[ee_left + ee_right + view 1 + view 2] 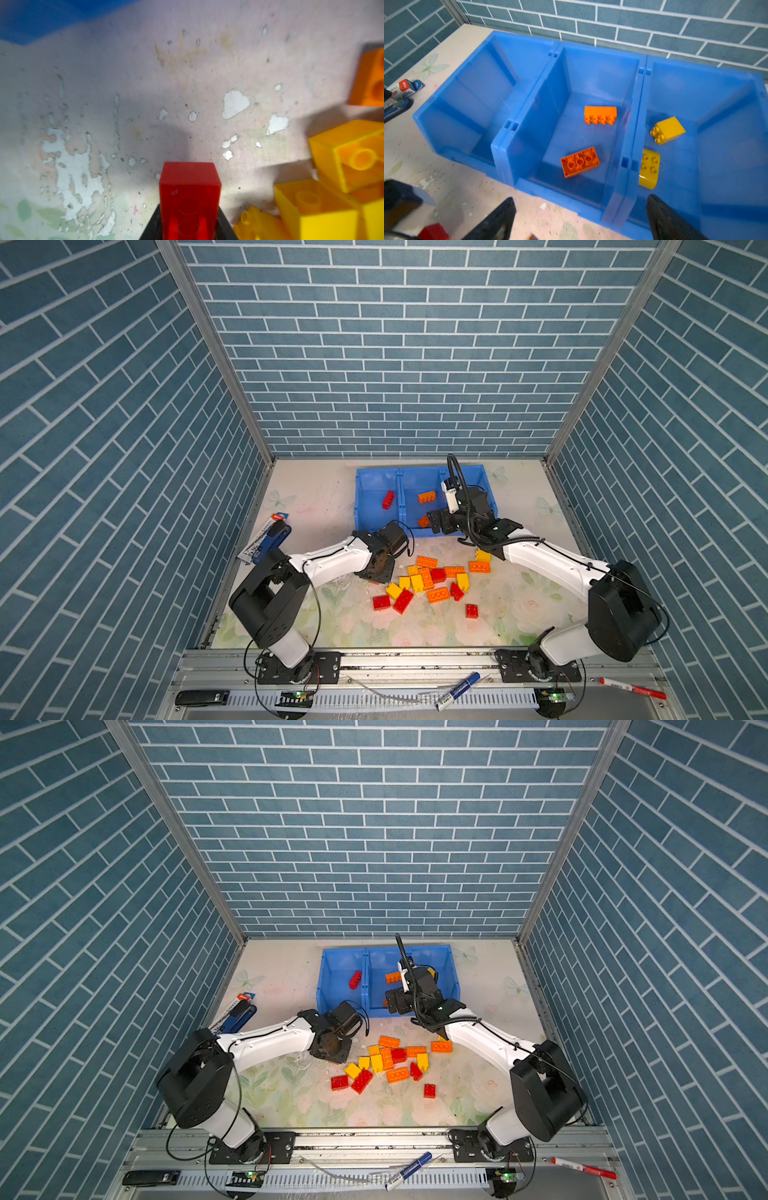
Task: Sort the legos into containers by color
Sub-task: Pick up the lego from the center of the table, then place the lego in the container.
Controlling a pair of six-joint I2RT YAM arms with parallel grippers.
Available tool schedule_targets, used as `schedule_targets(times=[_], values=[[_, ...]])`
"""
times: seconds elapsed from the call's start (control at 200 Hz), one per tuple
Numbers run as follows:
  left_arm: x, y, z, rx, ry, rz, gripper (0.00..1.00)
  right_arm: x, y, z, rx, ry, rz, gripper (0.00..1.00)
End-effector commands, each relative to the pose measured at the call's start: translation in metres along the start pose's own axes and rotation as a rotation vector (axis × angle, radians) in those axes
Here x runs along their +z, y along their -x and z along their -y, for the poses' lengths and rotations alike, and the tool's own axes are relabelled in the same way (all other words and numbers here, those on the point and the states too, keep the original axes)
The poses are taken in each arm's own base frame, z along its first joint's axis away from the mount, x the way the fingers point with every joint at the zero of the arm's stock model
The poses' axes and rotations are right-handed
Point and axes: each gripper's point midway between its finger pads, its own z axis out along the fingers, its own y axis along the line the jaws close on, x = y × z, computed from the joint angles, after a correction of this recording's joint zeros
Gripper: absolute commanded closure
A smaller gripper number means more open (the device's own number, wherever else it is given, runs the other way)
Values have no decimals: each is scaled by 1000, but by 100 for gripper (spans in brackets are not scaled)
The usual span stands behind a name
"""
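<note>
Now, left gripper [190, 220]: pinching the held red lego [190, 187], left of the loose legos [432, 580] mid-table.
right gripper [580, 205]: spread wide above the containers' near wall.
containers [361, 489]: far centre; binned red lego [388, 499] left, orange legos [600, 114] middle, yellow legos [667, 129] right.

Both top views look steeply down from high above the 6 o'clock edge of the bench [324, 506]. They face 12 o'clock and take in both arms, the containers [368, 489] and the legos [426, 578]. The left wrist camera hangs very close over the bench, facing about 1 o'clock. A red lego [190, 187] sits just before its lens, and it shares the legos' 9 o'clock edge with the top views. The right wrist camera, near, faces the containers toward 11 o'clock.
</note>
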Motion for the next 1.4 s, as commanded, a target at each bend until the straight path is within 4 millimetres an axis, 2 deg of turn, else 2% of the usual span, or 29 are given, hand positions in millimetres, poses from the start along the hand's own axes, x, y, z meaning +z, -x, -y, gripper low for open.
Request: schedule_targets(times=[0.0, 0.15, 0.285, 0.39, 0.46, 0.565, 0.655, 0.84, 0.96, 1.185, 1.395], values=[[-33, 37, 0, -21, -2, 156, 73, -10, -41, -3, 16, 32, -123, 4], [-68, 86, 2, -57, -7, 336, 73, -17, -75, -16, -5, 93, -232, 8], [-83, 129, -5, -96, 29, 472, 72, -25, -105, -35, -104, 228, -353, 10], [-84, 157, -18, -171, 58, 526, 72, -32, -123, -47, -236, 325, -445, 11], [-82, 172, -29, -243, 55, 548, 72, -37, -134, -53, -315, 387, -492, 17], [-69, 188, -41, -353, 0, 541, 72, -48, -151, -65, -428, 518, -524, 20], [-53, 197, -45, -409, -71, 503, 71, -53, -164, -70, -545, 595, -528, 22], [-22, 202, -50, -429, -104, 376, 68, -43, -175, -61, -695, 591, -551, 24], [-11, 203, -48, -459, -156, 335, 61, -36, -177, -60, -740, 596, -557, 25], [-18, 209, -37, -462, -232, 345, 24, -27, -178, -62, -800, 594, -545, 27], [-39, 209, -32, -455, -291, 374, 12, -20, -179, -60, -893, 580, -538, 28]])
